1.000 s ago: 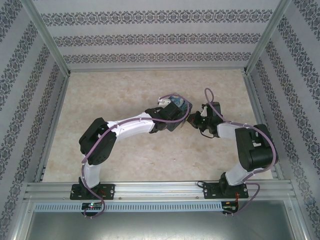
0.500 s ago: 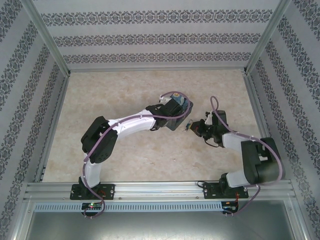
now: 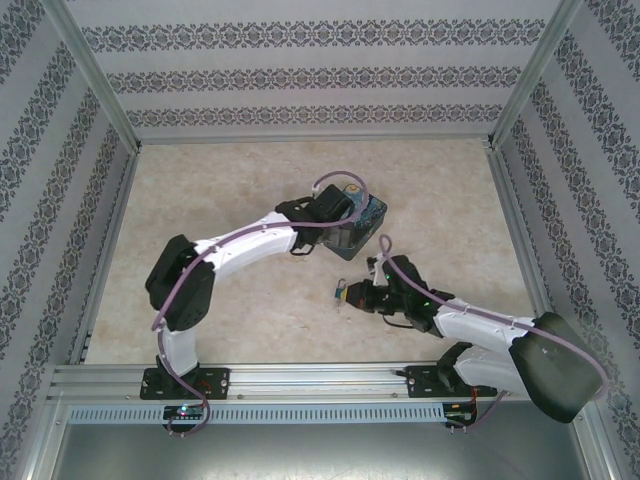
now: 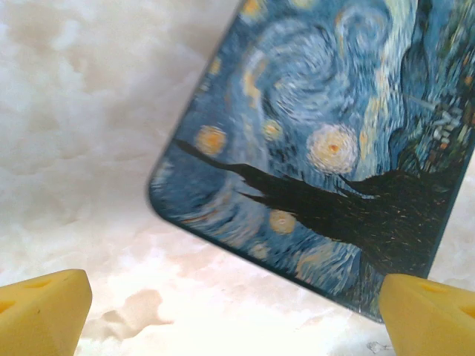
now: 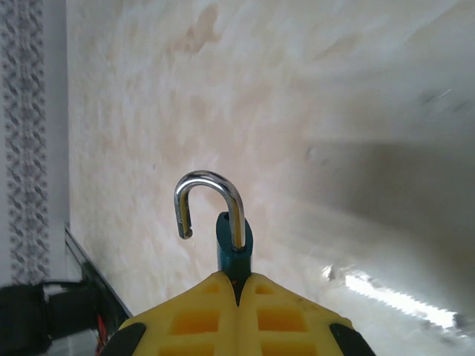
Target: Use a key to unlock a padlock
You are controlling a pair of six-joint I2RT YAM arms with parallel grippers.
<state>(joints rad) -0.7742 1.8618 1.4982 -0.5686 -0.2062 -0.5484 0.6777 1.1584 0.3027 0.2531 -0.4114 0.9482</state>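
Near the front edge of the table point(image 3: 220, 190), the right hand point(image 3: 352, 296) is clenched on a tiny padlock with a teal-blue body and thin silvery shackle point(image 3: 343, 292), holding it a little above the surface. On the wrist camera its yellow fingers point(image 5: 185, 319) are pressed together over the lower end of the padlock point(image 5: 234, 248), and the shackle curls up with one end hanging free, so I judge the lock to be open. The grip takes only the bottom of a very small body, so it could twist or slip out if the arm swings quickly. If the hand goes down with the hook leading, the free end could catch on the table or be pushed back into the body and latch again. Farther back, the left hand point(image 4: 237, 319) hangs released, its yellow tips spread wide, just above a rectangular tin box printed with a swirling blue night sky point(image 4: 334, 148); a careless drop there could shove the tin. The surface is pale, marbled beige and looks smooth, so loose things might slide. Wallpapered panels with dark floral bands point(image 3: 300, 75) close in three sides, and an aluminium rail point(image 3: 300, 378) carries the arm bases.
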